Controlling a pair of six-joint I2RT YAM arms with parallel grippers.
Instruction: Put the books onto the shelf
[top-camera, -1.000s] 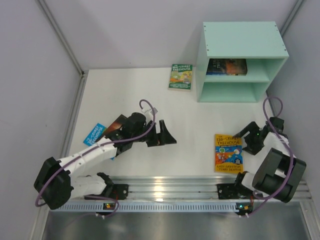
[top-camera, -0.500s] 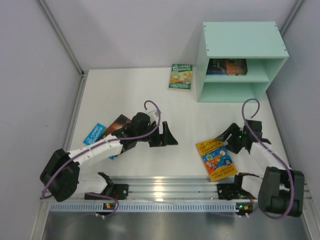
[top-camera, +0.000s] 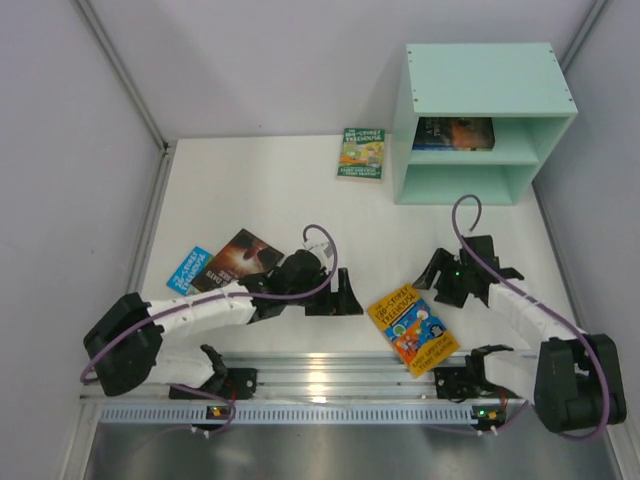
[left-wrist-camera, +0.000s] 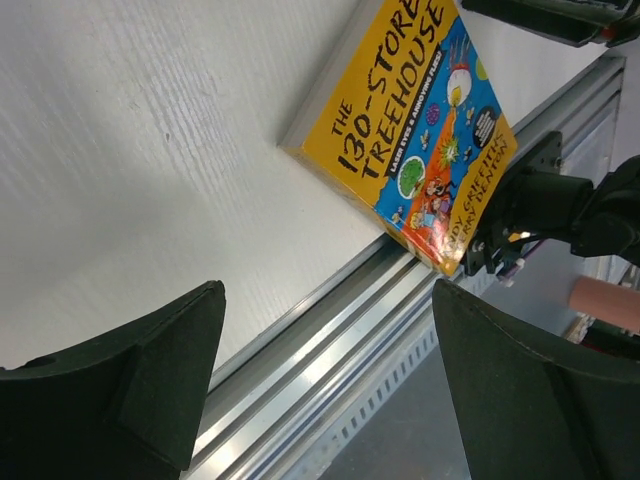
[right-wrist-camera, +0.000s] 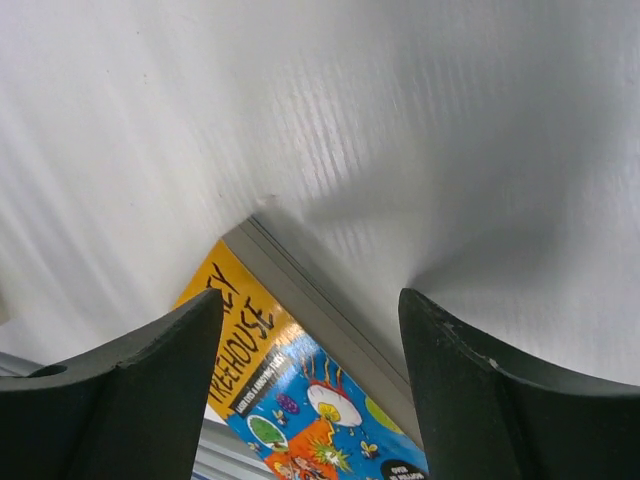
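Note:
The orange-yellow book (top-camera: 412, 328) lies tilted near the table's front, its near corner over the metal rail (top-camera: 330, 372). My right gripper (top-camera: 437, 280) hovers open at its far right edge; in the right wrist view the book (right-wrist-camera: 290, 400) shows between the spread fingers (right-wrist-camera: 130, 390). My left gripper (top-camera: 345, 295) is open just left of the book, which fills the upper part of the left wrist view (left-wrist-camera: 410, 130). A green book (top-camera: 361, 153) lies left of the mint-green shelf (top-camera: 480, 75). Dark books (top-camera: 452, 133) lie in its upper compartment. A dark brown book (top-camera: 238, 258) and a light blue book (top-camera: 187, 268) lie beside the left arm.
The shelf stands at the back right against the wall. White walls close in the table on the left, right and back. The rail with both arm bases runs along the front edge.
My right gripper has swept left and forward, sliding and turning the orange-yellow book towards the front rail. My left gripper has moved right and nearer to that book.

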